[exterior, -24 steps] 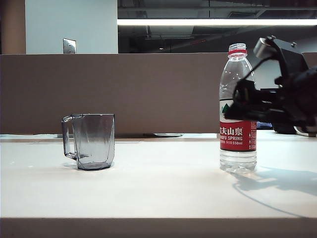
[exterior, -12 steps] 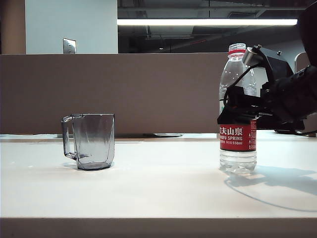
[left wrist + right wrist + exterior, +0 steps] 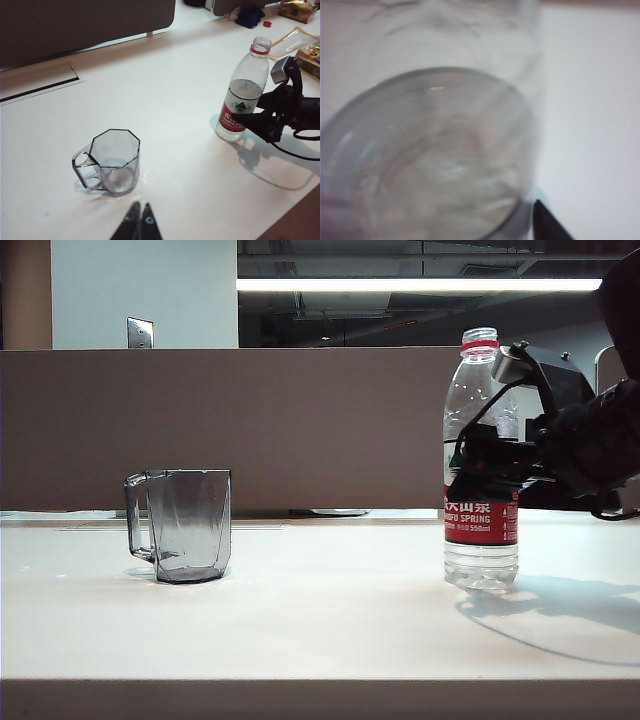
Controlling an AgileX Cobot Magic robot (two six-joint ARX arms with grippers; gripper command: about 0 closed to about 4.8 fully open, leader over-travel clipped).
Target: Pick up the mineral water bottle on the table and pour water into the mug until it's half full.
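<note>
Pale counter [image 3: 300, 610] with a brown partition behind, pretty bare setup. Mineral water bottle [image 3: 481, 460] stands upright on the right side, cap off, well apart from the mug [image 3: 180, 525] over on the left. Right hand [image 3: 478, 462] is the near one, coming in level from the side at label height with a finger on either side of the bottle, but I can't tell if it's actually clamped. Left hand [image 3: 140, 224] hangs near the mug, fingertips together. Bottle's axis is vertical, so a sideways squeeze looks right
</note>
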